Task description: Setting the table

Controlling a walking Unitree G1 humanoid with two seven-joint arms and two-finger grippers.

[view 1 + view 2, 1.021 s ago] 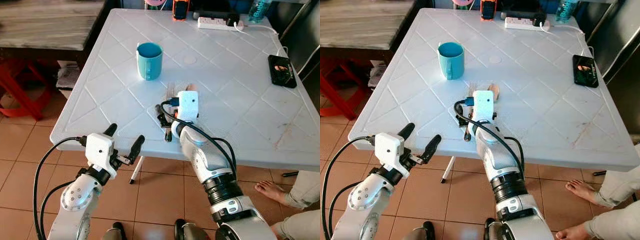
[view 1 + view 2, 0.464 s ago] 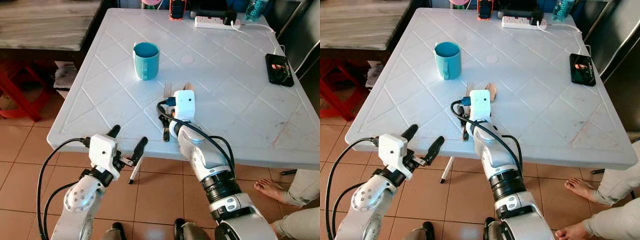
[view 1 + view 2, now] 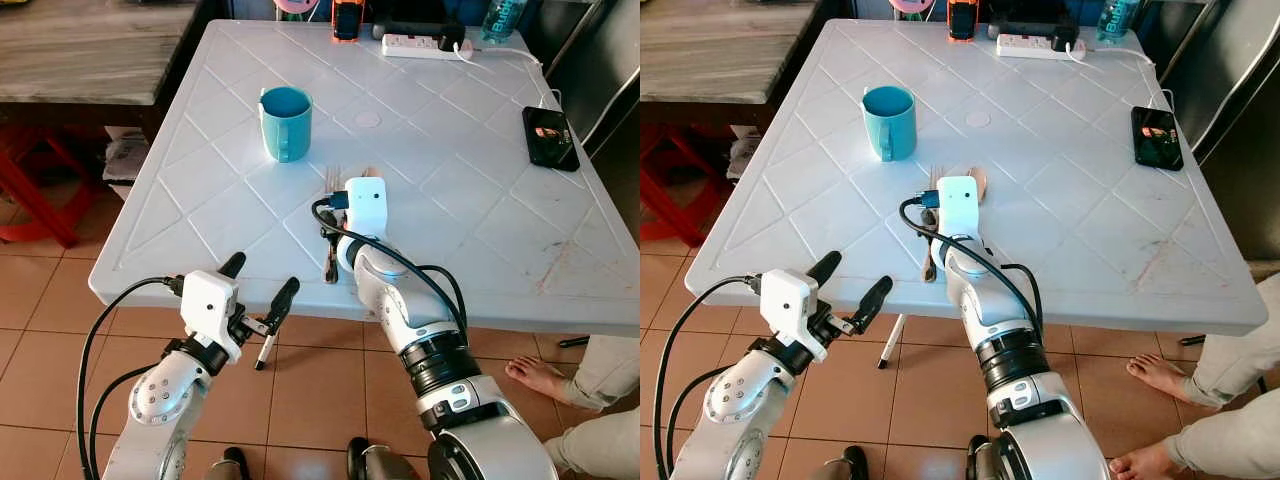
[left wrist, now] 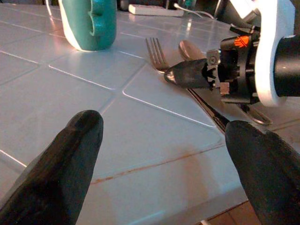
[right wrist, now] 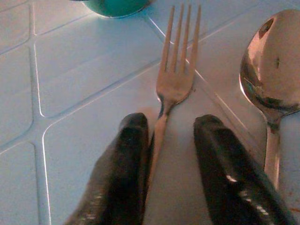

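- right gripper [image 5: 171, 159] rests on the table [image 3: 480, 190], fingers apart astride the fork [image 5: 174, 79] handle, seemingly not clamped.
- spoon [image 5: 269, 75] lies beside it.
- left gripper [image 3: 258, 284] hovers spread wide just above the table's near edge.

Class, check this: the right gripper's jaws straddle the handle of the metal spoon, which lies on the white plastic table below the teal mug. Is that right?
Not quite. In the right wrist view the right gripper has its jaws straddling the handle of the metal fork; the metal spoon lies beside it. Both lie on the white plastic table below the teal mug.
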